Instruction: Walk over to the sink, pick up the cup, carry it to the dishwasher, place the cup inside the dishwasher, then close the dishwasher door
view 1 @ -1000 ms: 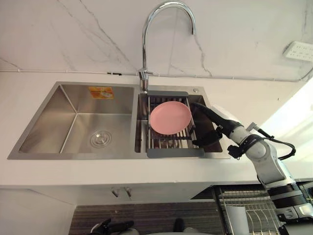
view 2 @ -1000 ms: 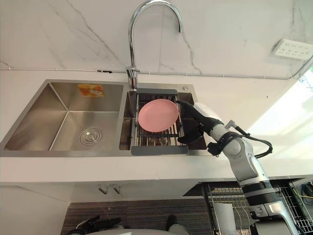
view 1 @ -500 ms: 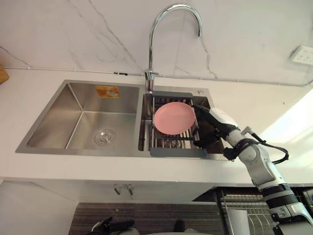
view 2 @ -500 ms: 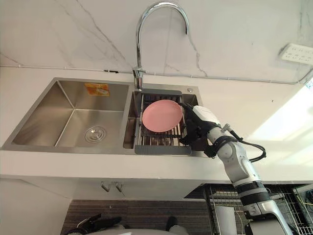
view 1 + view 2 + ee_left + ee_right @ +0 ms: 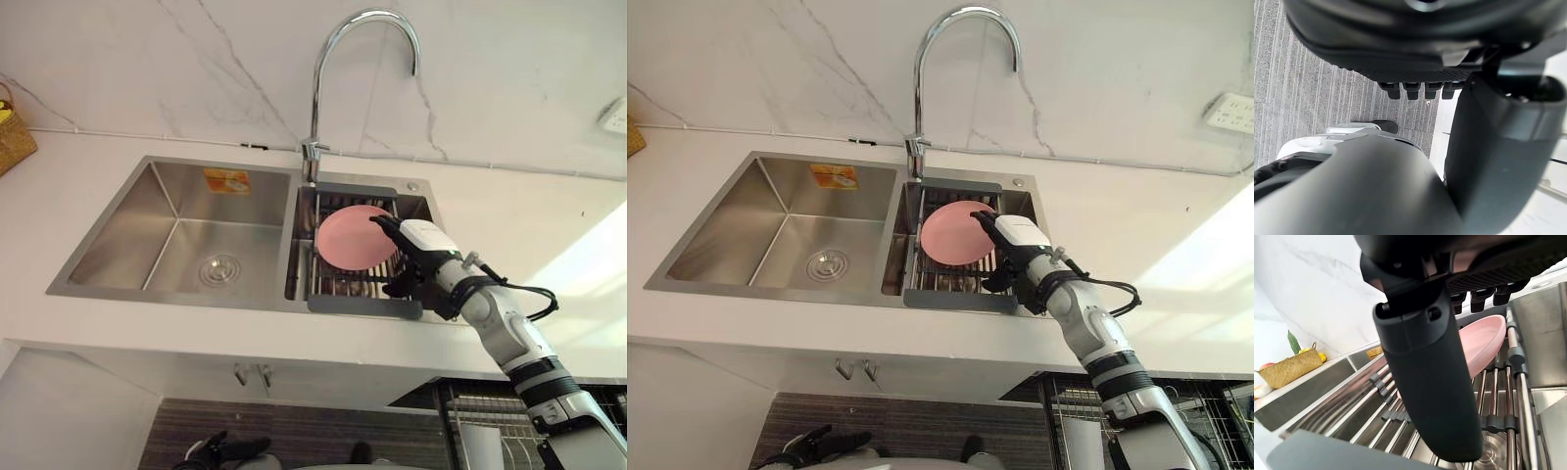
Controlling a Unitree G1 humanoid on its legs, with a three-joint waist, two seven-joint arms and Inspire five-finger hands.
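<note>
Sink [image 5: 176, 235] rack [image 5: 358, 305] carries pink plate [image 5: 345, 238]; my right hand [image 5: 423, 243] hangs open, empty, just right of it, left hand [image 5: 220, 453] relaxed, near.

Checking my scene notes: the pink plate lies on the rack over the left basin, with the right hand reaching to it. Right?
No. In the left eye view the pink plate lies on the rack over the right basin, not the left; the right hand does reach to it.

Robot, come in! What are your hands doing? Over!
Right hand open, over the pink plate on the sink rack. Left hand down low, idle. Tap behind, not in the way.
</note>
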